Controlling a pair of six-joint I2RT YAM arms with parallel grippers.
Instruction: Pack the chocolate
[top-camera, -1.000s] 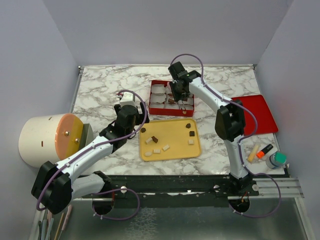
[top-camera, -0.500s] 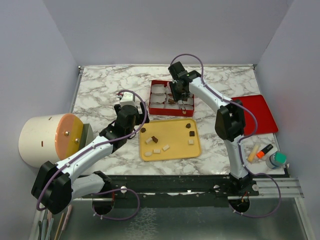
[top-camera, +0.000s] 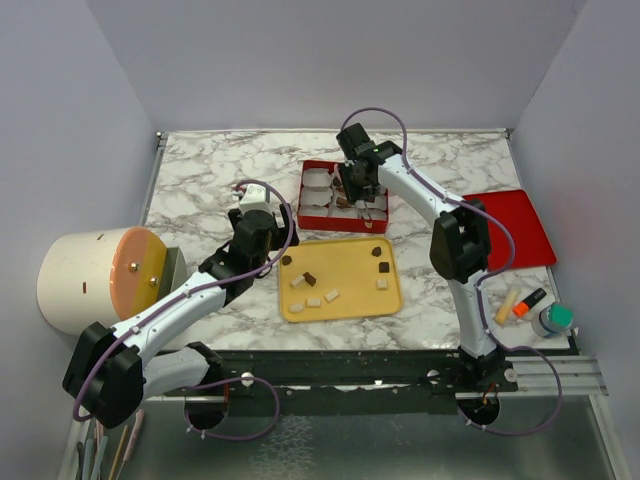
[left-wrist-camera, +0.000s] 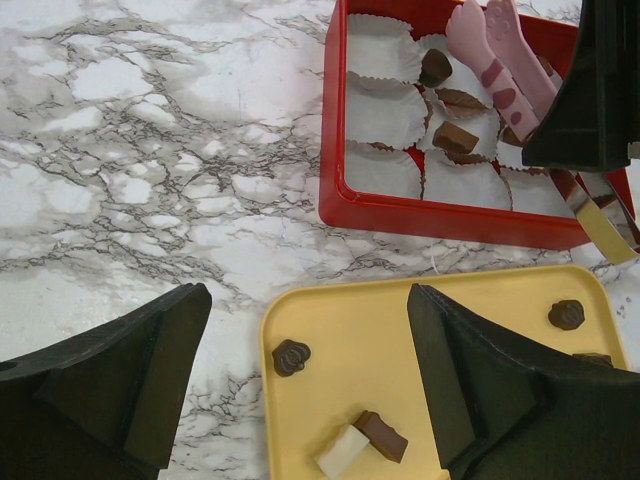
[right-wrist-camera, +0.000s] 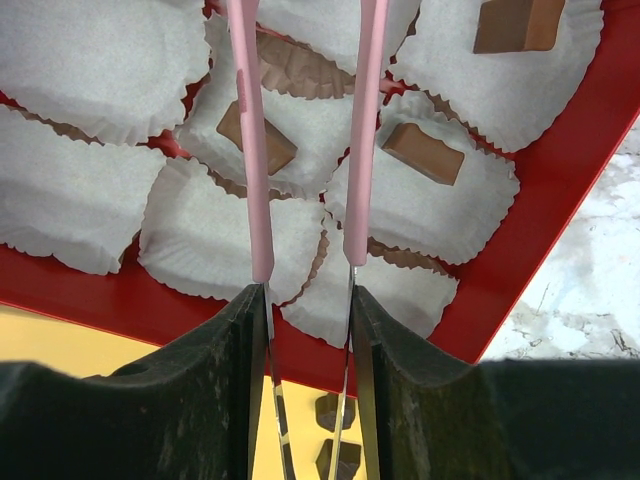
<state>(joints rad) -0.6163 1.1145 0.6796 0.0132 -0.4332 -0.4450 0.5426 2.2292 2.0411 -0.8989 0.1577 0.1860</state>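
From above, the right hand (top-camera: 350, 188) reaches over a red box (top-camera: 303, 196) at the back of the marble worktop (top-camera: 200, 170) and is clamped on pink tongs (top-camera: 346, 200) that point down into the box. The left hand (top-camera: 260, 235) hangs over bare worktop just left of a yellow tray (top-camera: 350, 292). Most of the chocolate (top-camera: 310, 278) lies scattered on that tray: dark pieces along the far edge, with pale blocks among them. A red lid (top-camera: 515, 228) lies to the right, and a cream drum (top-camera: 90, 280) stands at the left edge.

In the left wrist view, this hand's two fingers (left-wrist-camera: 150, 350) are spread wide with nothing between them. Beyond them the tray holds a domed piece, another near its far corner, and a brown block touching a pale one. The red box behind is lined with white paper cups (left-wrist-camera: 385, 60), and two cups near the tongs each hold a brown piece.

In the right wrist view, the black fingers (right-wrist-camera: 400, 350) squeeze the metal arms of the tongs. The pink tips stand apart, gripping nothing, over the cups. One brown block lies in a cup partly under the left tip, another just right of the right tip, and a third in the far right cup.
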